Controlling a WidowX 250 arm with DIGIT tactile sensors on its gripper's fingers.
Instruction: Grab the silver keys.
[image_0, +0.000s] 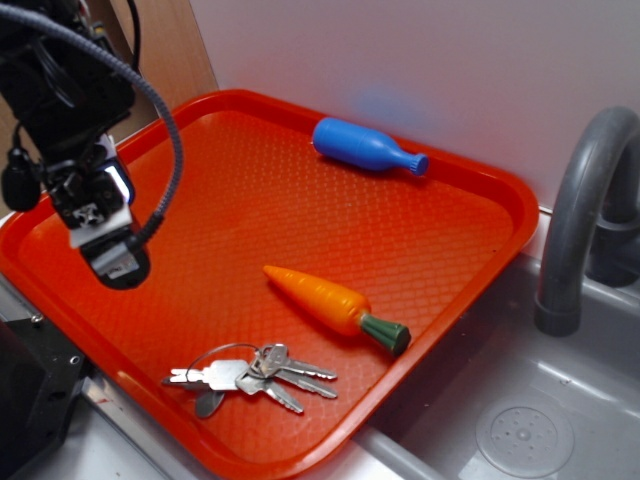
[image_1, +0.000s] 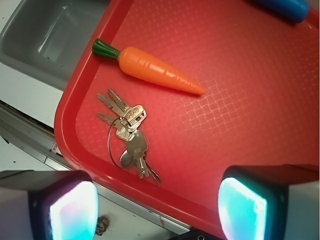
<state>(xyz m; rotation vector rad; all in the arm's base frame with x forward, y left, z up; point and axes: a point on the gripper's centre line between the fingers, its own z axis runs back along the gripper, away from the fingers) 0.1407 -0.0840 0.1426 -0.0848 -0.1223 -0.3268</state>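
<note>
Keys first: the silver keys (image_0: 255, 376) are a small bunch of flat, silver-grey metal blades threaded on a thin wire ring, fanned out in two directions; the wrist view (image_1: 127, 134) shows at least five blades, though the exact count is hard to fix where they overlap. One key head is stamped with small markings too fine to read. The bunch lies flat on the red tray (image_0: 250, 200), close to its near rim and just short of the green end of the toy carrot (image_0: 335, 308), without touching it.

One carrot, orange with a green stub, lies on its side near the tray's middle. One blue bottle (image_0: 366, 148) lies on its side by the far rim, well apart from the keys. One grey tap (image_0: 580, 215) stands over one grey sink (image_0: 520, 420) beside the tray.

The hand (image_1: 157, 210) hangs above the tray, its two fingers (image_1: 75, 210) spread wide with nothing between them, off to one side of the keys.
</note>
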